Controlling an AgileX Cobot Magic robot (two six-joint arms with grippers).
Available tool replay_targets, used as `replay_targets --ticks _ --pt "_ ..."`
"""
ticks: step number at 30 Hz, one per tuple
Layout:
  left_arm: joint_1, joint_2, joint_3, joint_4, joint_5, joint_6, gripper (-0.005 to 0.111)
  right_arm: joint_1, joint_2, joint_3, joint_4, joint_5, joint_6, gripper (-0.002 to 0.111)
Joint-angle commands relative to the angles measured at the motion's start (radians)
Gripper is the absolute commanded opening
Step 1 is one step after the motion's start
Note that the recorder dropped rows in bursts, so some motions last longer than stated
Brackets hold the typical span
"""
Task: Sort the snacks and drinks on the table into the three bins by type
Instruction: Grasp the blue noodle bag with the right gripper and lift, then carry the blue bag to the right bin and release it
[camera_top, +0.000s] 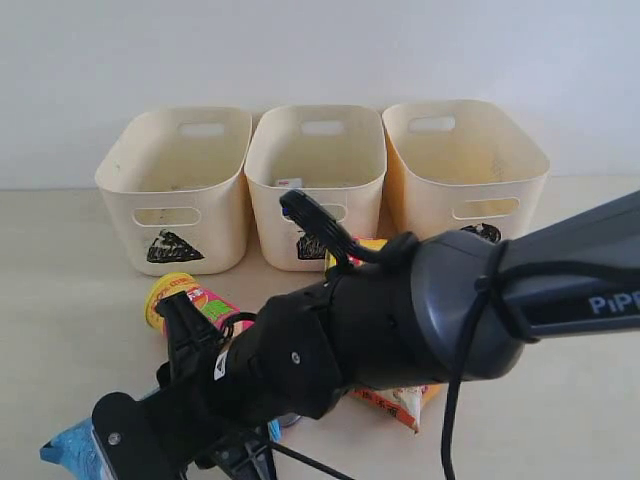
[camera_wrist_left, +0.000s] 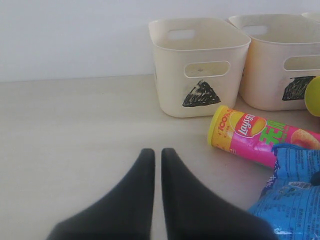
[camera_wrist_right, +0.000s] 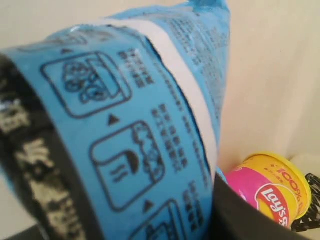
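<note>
My right arm reaches across to the front left, where its gripper (camera_top: 118, 440) is shut on the blue bag (camera_top: 68, 447). The right wrist view is filled by that bag (camera_wrist_right: 140, 125), with one dark finger (camera_wrist_right: 245, 215) pressed against its edge. The pink-magenta tube (camera_top: 190, 300) lies just behind on the table (camera_top: 60, 300). The orange-black-white bag (camera_top: 400, 402) and a sliver of the yellow tube (camera_top: 368, 243) show from under the arm. Over bare table, my left gripper (camera_wrist_left: 157, 152) is shut and empty. Both drink cartons are hidden.
The triangle bin (camera_top: 175, 190), square bin (camera_top: 315, 175) and circle bin (camera_top: 465, 160) stand in a row along the back wall. The right arm covers most of the circle bin's mark. A small white item (camera_top: 288, 183) sits inside the square bin.
</note>
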Motion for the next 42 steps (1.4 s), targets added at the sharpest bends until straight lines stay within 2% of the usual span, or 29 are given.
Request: replay_targets --ticks 1,13,22,27,33,42 --pt "0.004 -0.004 0.004 -0.001 -0.007 -0.008 0.004 0.024 -0.007 -0.002 0.004 -0.005 0.024 0.0" --pt "0.004 -0.004 0.004 -0.001 -0.007 -0.008 0.004 0.029 -0.051 -0.002 0.044 -0.01 0.07 0.0" --pt "0.004 -0.004 0.004 -0.001 -0.007 -0.008 0.004 0.027 -0.248 -0.002 0.123 0.179 0.267 0.0" --pt "0.004 -0.004 0.004 -0.001 -0.007 -0.008 0.004 0.015 -0.354 -0.002 0.127 0.157 0.53 0.0" --pt "0.004 -0.004 0.004 -0.001 -0.007 -0.008 0.004 -0.118 -0.464 -0.002 0.125 0.199 0.77 0.0" --pt "0.004 -0.004 0.004 -0.001 -0.007 -0.008 0.004 -0.394 -0.522 -0.002 0.123 0.235 0.829 0.0"
